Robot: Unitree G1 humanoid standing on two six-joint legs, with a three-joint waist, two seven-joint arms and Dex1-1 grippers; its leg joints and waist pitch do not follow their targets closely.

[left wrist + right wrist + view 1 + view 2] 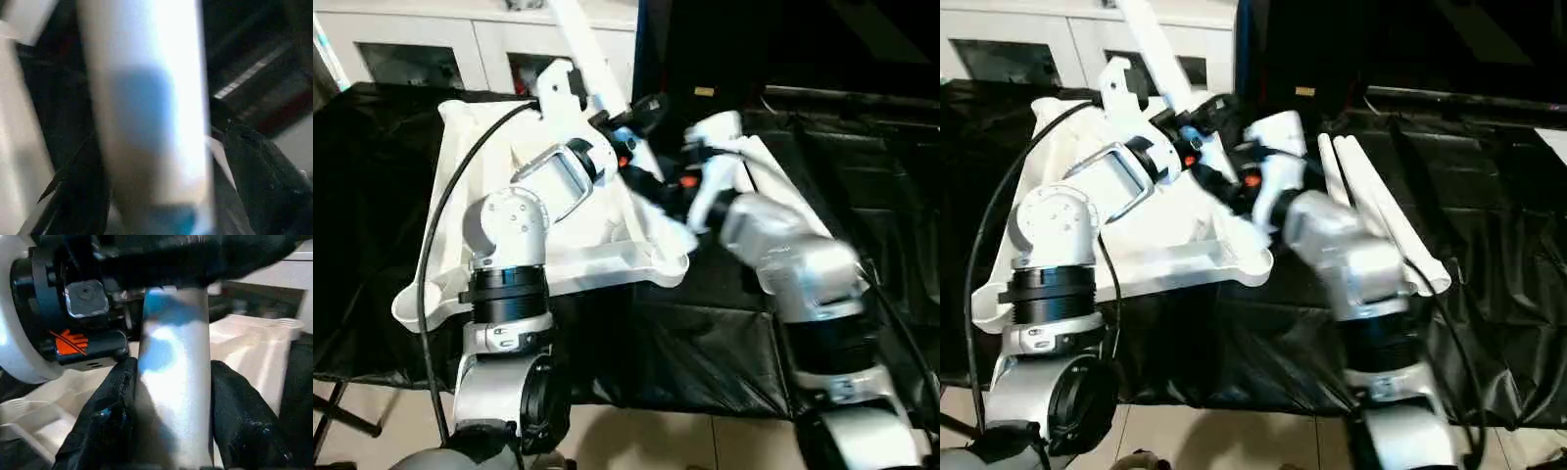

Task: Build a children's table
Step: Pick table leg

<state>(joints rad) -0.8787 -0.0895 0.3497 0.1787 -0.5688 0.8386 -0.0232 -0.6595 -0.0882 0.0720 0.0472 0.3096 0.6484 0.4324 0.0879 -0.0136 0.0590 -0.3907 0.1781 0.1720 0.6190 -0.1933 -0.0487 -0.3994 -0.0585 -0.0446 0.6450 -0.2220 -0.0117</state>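
Gripping leg (173,377), right pincer (171,416), tabletop (607,250)

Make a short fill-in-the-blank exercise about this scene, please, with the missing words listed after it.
1. The right gripper is shut on a white table ____.
2. The table top lies on a ____ cloth.
3. Beside the top, to the robot's right, spare legs lie on the ____.
4. Behind the work stands a white ____ with glass doors.

Missing words: leg; black; cloth; cabinet
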